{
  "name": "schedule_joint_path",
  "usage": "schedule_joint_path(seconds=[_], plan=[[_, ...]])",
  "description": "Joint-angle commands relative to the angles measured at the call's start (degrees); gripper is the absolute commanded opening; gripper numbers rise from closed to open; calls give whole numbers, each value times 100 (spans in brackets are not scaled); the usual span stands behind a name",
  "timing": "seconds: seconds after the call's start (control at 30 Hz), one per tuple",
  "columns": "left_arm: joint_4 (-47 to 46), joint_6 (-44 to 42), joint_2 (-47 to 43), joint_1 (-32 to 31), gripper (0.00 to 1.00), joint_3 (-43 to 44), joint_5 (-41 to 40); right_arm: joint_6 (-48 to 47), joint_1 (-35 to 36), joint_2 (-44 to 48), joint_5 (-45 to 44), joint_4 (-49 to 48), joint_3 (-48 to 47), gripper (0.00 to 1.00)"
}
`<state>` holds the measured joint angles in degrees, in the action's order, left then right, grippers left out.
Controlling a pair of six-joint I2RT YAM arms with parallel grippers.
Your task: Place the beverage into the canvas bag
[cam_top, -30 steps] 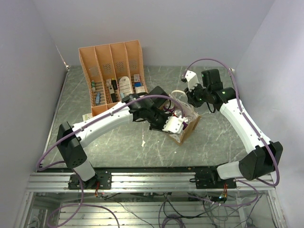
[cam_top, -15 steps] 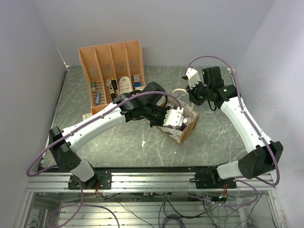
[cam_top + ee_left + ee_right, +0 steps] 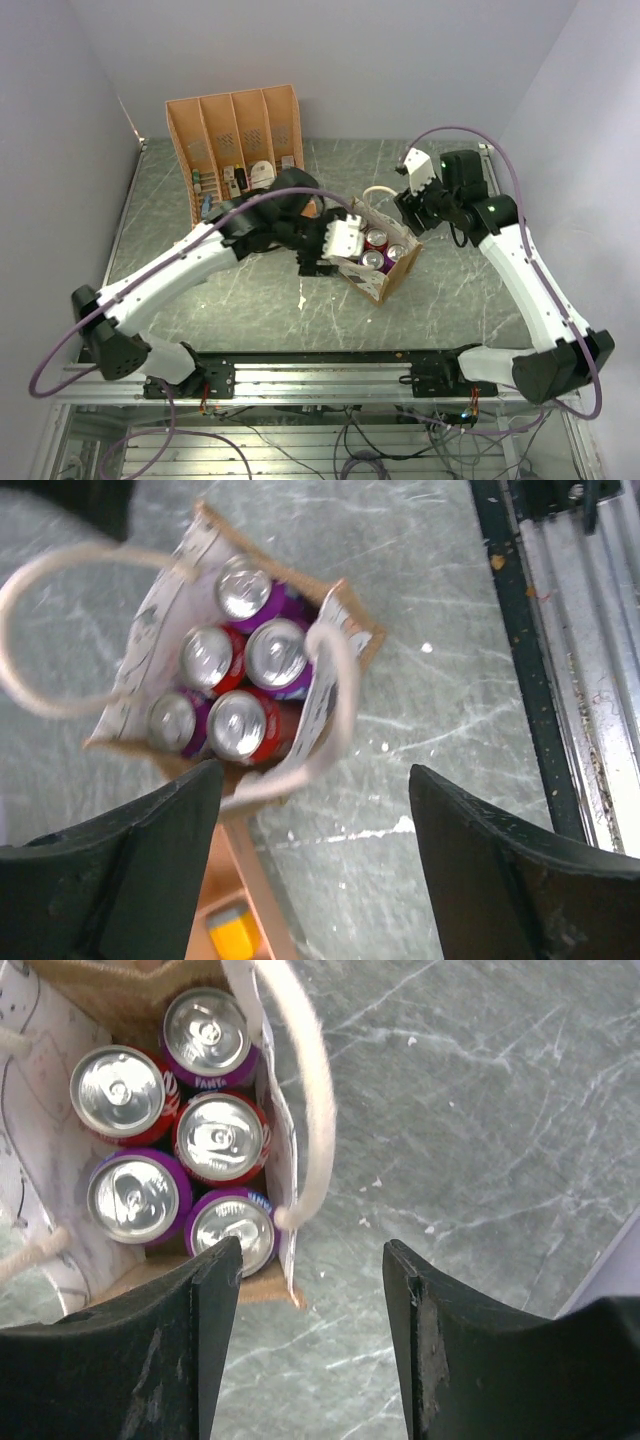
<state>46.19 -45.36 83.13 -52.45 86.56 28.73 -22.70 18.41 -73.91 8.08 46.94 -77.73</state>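
We find the canvas bag (image 3: 392, 279) nearly full: five cans (image 3: 220, 1135) stand together, leaving a gap for one more. Its cream handles (image 3: 318, 1110) loop out past the rim on two sides. The left tool (image 3: 312, 772) and right tool (image 3: 310, 1245), both spread wide, hover at the bag's left and far-right edges. Bare table (image 3: 460, 290) lies open on the near and right sides. The orange organiser tray (image 3: 235, 130) blocks the far left.

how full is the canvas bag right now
Nearly full: five cans stand upright side by side inside the canvas bag, tops showing in both wrist views.
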Motion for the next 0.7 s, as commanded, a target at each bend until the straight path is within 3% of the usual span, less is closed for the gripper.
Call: schedule_joint_path(seconds=[0.0,0.13,0.27,0.43,0.53,0.6,0.67], plan=[[-506,446,-868,572,89,-457,194,58,-119,702,-198,125,430,60],[-904,1276,-1560,1148,100,-846,-94,146,-291,1036,-409,180,715,63],[-1171,2022,-1971,1714,99,-986,-815,429,-590,1075,-715,-70,899,77],[-2209,3500,-2351,3044,99,-1488,-2173,875,-857,670,-1079,-419,557,81],[-2477,3869,-2623,3639,99,-1661,-2966,1019,-1010,577,-1158,-640,432,83],[-2601,3891,-2816,3819,99,-1787,-3076,971,-1015,669,-1410,-921,598,94],[-2738,3935,-3037,3904,99,-1918,-3163,877,-1017,769,-1560,-1239,805,100]])
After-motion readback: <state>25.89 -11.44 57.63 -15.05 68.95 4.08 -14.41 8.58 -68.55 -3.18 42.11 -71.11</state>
